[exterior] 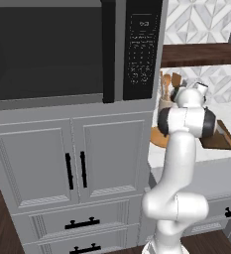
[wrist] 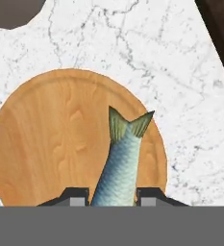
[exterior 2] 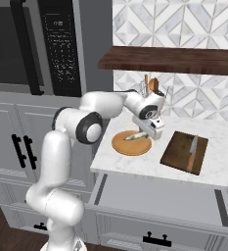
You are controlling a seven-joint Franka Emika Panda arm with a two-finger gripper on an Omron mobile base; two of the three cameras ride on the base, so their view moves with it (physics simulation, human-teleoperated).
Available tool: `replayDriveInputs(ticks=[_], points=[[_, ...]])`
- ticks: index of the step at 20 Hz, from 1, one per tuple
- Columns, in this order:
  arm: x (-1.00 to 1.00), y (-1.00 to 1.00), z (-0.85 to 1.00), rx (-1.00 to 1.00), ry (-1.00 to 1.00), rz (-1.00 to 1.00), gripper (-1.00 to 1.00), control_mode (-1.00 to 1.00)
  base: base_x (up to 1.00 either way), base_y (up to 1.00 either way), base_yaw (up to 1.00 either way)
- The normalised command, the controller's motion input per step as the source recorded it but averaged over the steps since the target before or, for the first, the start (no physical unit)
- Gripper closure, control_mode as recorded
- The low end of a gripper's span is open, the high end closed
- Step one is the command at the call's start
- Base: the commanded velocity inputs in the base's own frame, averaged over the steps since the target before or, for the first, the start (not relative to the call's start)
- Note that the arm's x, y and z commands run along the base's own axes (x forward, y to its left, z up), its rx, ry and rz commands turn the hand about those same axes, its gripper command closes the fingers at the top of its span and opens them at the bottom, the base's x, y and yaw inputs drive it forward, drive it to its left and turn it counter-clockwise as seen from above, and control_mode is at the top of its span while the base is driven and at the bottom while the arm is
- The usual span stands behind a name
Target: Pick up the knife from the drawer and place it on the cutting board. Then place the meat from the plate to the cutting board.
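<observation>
The meat (wrist: 117,163), a small pale scaly fish-shaped piece, lies over the round orange-tan plate (wrist: 46,139) with its tail pointing away from the hand. My gripper (wrist: 113,197) is shut on the meat, one fingertip pressed against each side. From the right base view the gripper (exterior 2: 146,135) hangs low over the plate (exterior 2: 127,144) with the meat (exterior 2: 134,137) at its tips. The knife (exterior 2: 193,149) rests on the dark brown cutting board (exterior 2: 176,152), right of the plate. The plain light-grey drawer (exterior 2: 159,196) sits below the counter edge.
A cream crock of wooden utensils (exterior 2: 149,87) stands behind the plate, under a dark wooden shelf (exterior 2: 174,59). A tall cabinet with a black oven (exterior: 47,49) rises on the left. Bare marble counter (exterior 2: 218,166) surrounds the board.
</observation>
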Motion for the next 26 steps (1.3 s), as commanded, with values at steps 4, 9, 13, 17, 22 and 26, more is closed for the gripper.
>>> replayDriveInputs(ticks=[4, 9, 13, 17, 22, 26], points=[[0.06, -1.0, 0.12, -0.01, -0.05, 0.22, 1.0, -1.0, 0.0, 0.0, 0.0], [0.09, -0.93, 0.0, -0.06, -0.03, 0.35, 1.0, -1.0, 0.0, 0.0, 0.0], [0.0, -0.57, 0.0, -0.13, -0.07, 0.39, 1.0, -1.0, 0.0, 0.0, 0.0], [0.0, -0.3, -0.02, -0.13, -0.02, 0.29, 1.0, -1.0, 0.0, 0.0, 0.0], [0.0, -0.03, -0.39, -0.14, 0.0, 0.21, -1.0, -1.0, 0.0, 0.0, 0.0], [0.0, -0.01, -0.25, -0.08, -0.01, 0.08, -1.0, -1.0, 0.0, 0.0, 0.0]])
